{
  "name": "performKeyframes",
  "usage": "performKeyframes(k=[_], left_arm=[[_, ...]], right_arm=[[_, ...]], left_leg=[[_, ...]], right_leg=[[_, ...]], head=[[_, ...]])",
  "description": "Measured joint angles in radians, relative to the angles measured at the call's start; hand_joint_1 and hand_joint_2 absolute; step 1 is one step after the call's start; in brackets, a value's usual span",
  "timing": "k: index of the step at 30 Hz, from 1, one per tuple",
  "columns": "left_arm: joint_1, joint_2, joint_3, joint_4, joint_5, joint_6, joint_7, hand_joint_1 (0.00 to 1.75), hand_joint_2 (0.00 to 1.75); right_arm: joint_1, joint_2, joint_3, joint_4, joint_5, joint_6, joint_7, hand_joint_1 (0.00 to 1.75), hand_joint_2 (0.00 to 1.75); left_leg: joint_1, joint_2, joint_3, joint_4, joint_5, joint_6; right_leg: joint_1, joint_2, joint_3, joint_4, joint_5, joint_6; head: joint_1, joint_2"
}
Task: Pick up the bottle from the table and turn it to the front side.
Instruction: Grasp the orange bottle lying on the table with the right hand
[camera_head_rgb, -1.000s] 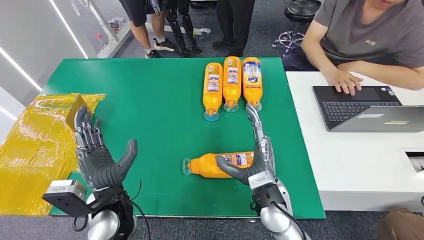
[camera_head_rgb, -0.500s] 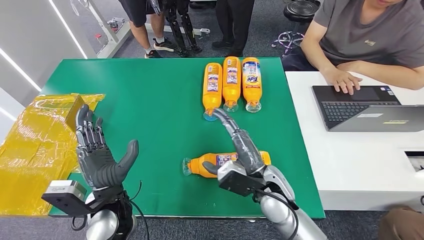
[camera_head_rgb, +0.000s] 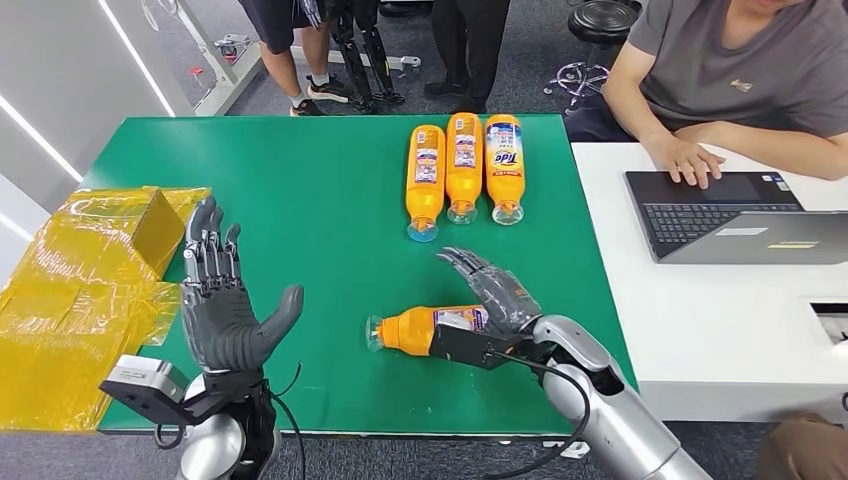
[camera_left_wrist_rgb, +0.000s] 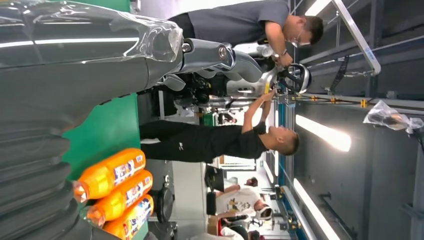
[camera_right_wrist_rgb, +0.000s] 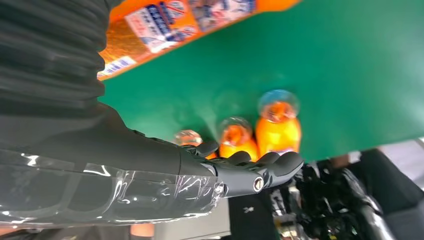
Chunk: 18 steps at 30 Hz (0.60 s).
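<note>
An orange bottle (camera_head_rgb: 425, 329) with a printed label lies on its side on the green table (camera_head_rgb: 300, 200), cap pointing to my left. My right hand (camera_head_rgb: 492, 296) lies palm-down over the bottle's base end, fingers stretched out and apart, not wrapped around it. In the right wrist view the labelled bottle (camera_right_wrist_rgb: 170, 20) sits beside the palm, and the fingers (camera_right_wrist_rgb: 250, 172) point toward the far bottles. My left hand (camera_head_rgb: 225, 312) is raised near the table's front left, palm open, fingers apart and holding nothing.
Three more orange bottles (camera_head_rgb: 463, 165) lie side by side at the table's far edge, also seen as bottles (camera_left_wrist_rgb: 112, 172) from the left wrist. Yellow wrapped boxes (camera_head_rgb: 80, 290) sit at the left. A person types on a laptop (camera_head_rgb: 720, 215) at the white table on the right.
My right hand has tipped down from raised above the bottle, fingers pointing up, to lying palm-down over it, fingers swinging left. My left hand has moved a little forward and inward.
</note>
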Motion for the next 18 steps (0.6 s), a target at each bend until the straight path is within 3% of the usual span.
performKeyframes(k=[6, 12, 18], left_arm=[[-0.027, -0.018, 0.001, 0.013, 0.005, -0.061, 0.02, 0.0, 1.75], [-0.059, -0.025, 0.001, 0.029, 0.049, -0.1, 0.032, 0.0, 1.75], [-0.068, -0.03, 0.001, 0.036, 0.053, -0.108, 0.041, 0.0, 1.75]], right_arm=[[0.003, -0.09, 0.016, 0.008, 0.032, 0.112, 0.074, 0.0, 1.75], [-0.005, -0.193, 0.034, 0.028, -0.032, 0.225, 0.069, 0.0, 1.75], [-0.053, -0.25, 0.075, 0.068, -0.086, 0.292, 0.067, 0.0, 1.75]], left_leg=[[0.0, -0.001, 0.0, 0.0, 0.0, 0.0], [0.0, -0.001, 0.0, 0.0, 0.0, 0.0], [0.0, -0.001, 0.0, 0.0, 0.0, 0.0]], right_leg=[[0.0, -0.001, 0.0, 0.0, 0.0, 0.0], [0.0, -0.001, 0.0, 0.0, 0.0, 0.0], [0.0, -0.001, 0.0, 0.0, 0.0, 0.0]], head=[[0.0, 0.0], [0.0, 0.0], [0.0, 0.0]])
